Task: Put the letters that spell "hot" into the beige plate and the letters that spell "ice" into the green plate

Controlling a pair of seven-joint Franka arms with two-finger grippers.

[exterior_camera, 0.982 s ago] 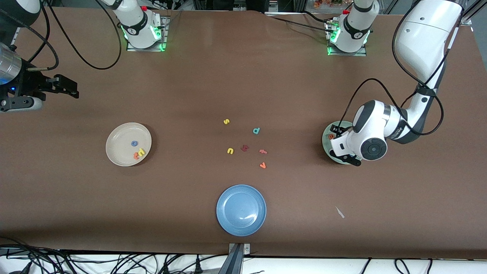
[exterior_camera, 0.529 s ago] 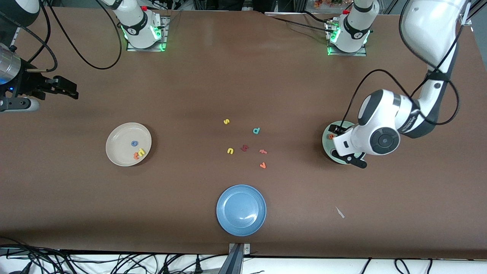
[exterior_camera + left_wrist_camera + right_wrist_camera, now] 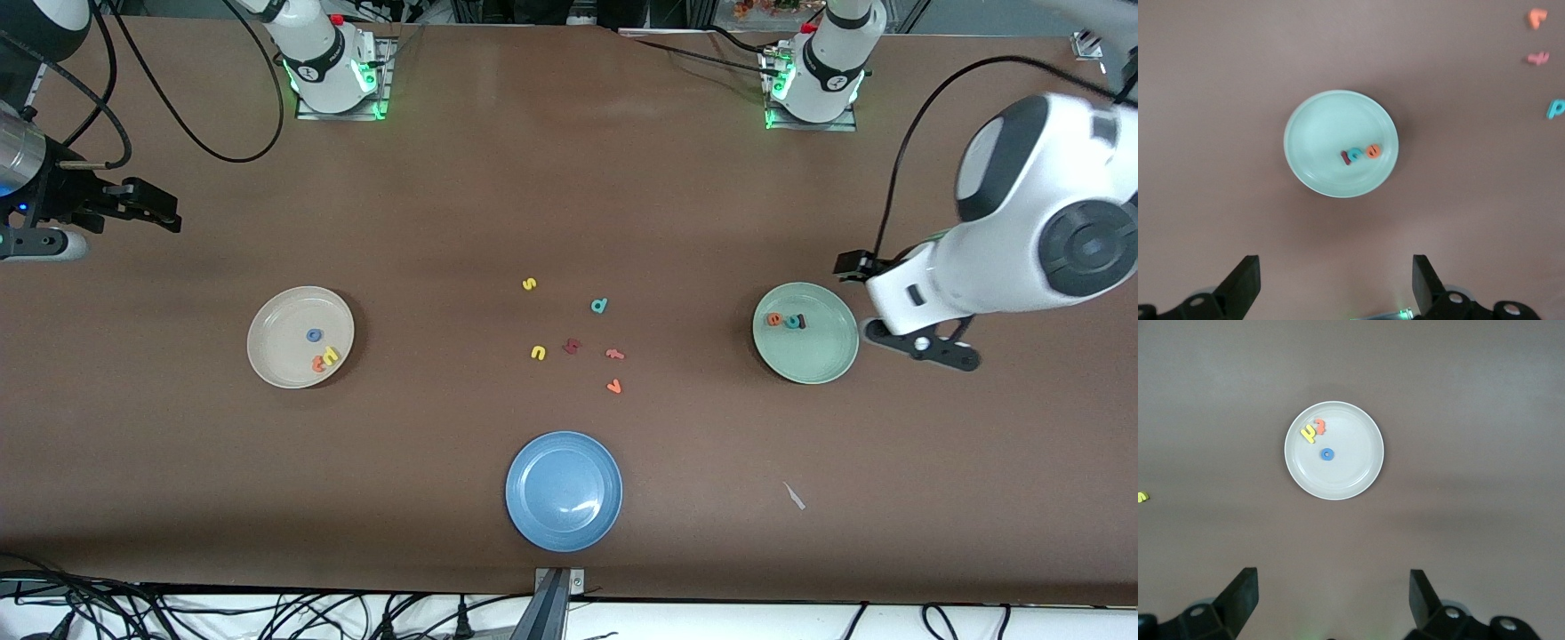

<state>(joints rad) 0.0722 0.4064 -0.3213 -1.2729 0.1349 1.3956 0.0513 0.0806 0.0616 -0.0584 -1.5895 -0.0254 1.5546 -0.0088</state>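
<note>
1. Since both words already lie in their plates, we judge that no letter is left to fetch: the yellow h (image 3: 332, 355), blue o (image 3: 313, 335) and orange t (image 3: 317, 364) sit in the beige plate (image 3: 276, 316) toward the right arm's end of the table, while the orange e (image 3: 774, 319), teal c (image 3: 789, 321) and dark red i (image 3: 801, 322) lie touching in a row in the green plate (image 3: 822, 356) toward the left arm's end.
2. We see the left gripper (image 3: 898, 304) up in the air just beside the green plate, over bare table, jaws wide apart and holding nothing; its wrist view looks straight down on that plate.
3. We see the right gripper (image 3: 147, 206) waiting over the table's edge, well apart from the beige plate, jaws also apart and empty.
4. Between the plates lie spare letters: a yellow s (image 3: 529, 284), a teal d (image 3: 599, 306) and others; the blue plate (image 3: 564, 491) holds nothing.
5. We can read no brand or label; only the foam letters carry writing.
</note>
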